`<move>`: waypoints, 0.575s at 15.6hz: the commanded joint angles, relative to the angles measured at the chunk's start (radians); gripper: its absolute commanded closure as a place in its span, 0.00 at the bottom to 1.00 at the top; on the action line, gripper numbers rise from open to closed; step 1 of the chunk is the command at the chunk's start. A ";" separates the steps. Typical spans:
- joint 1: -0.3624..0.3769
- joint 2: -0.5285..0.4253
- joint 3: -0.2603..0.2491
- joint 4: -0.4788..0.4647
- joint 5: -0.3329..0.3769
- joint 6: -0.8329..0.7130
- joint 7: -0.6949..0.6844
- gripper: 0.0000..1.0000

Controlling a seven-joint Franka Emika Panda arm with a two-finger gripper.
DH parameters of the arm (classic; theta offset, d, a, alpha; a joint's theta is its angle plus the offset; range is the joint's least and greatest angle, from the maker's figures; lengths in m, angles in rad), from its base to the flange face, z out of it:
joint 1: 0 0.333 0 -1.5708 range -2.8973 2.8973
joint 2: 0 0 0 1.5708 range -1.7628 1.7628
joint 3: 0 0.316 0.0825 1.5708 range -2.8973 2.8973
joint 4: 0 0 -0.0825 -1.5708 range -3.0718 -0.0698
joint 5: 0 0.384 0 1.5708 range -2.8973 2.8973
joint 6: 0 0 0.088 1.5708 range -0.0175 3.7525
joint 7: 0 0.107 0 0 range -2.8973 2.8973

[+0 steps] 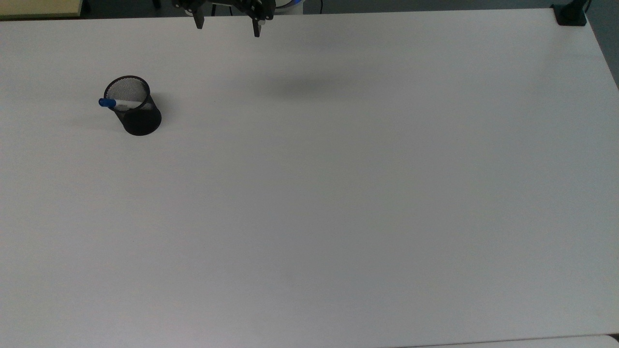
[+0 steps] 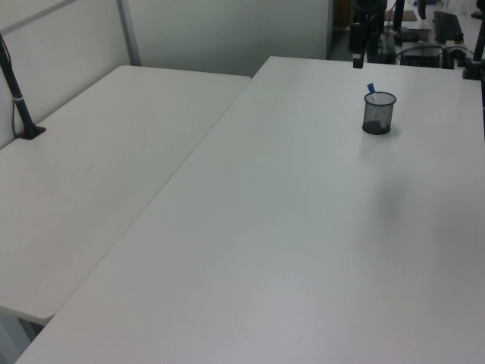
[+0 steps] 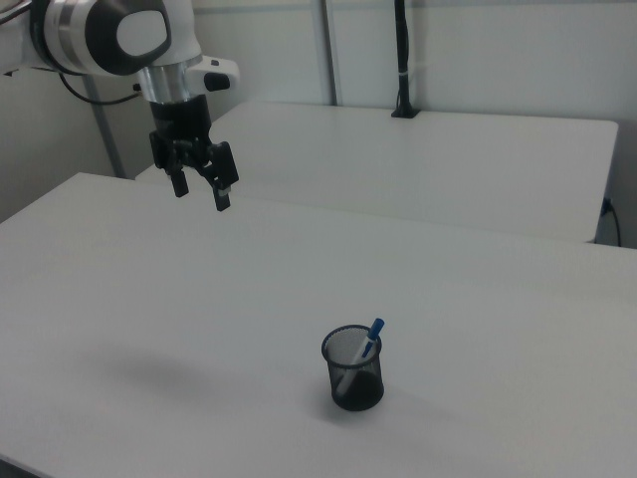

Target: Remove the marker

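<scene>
The marker (image 1: 117, 103) stands inside a black mesh cup (image 1: 138, 116) on the white counter (image 1: 338, 193). It leans against the cup's rim, and its blue cap projects past the rim toward the top view's left. In the right view the marker (image 3: 367, 344) slants up toward the right view's right, with the cap above the rim of the mesh cup (image 3: 354, 370). In the left view the cap of the marker (image 2: 370, 88) rises just above the mesh cup (image 2: 378, 113).

The gripper (image 1: 226, 28) hangs in the air at the top edge of the top view, well apart from the cup and toward the top view's right of it. The fingers (image 1: 198, 21) are spread wide and released, with nothing between them. In the right view the gripper (image 3: 201, 191) points downward above the counter (image 3: 478, 299), at the upper left of the right view, and both fingers (image 3: 222, 195) are visible with a clear gap between them. The arm (image 3: 119, 35) is white with dark joints.

A soft shadow (image 1: 300, 87) lies on the counter below the gripper in the top view. A second white table (image 2: 91, 167) adjoins the counter on the left view's left.
</scene>
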 commanded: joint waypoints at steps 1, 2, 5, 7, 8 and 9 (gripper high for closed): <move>0.007 -0.010 -0.001 -0.009 0.006 -0.013 0.008 0.00; 0.002 -0.010 -0.001 -0.009 0.003 -0.010 0.005 0.00; -0.011 0.007 -0.005 -0.009 -0.011 0.020 -0.003 0.00; -0.045 0.030 -0.005 -0.009 -0.031 0.036 -0.018 0.00; -0.062 0.043 -0.005 -0.007 -0.037 0.049 -0.045 0.00; -0.083 0.048 -0.004 -0.007 -0.037 0.080 -0.067 0.00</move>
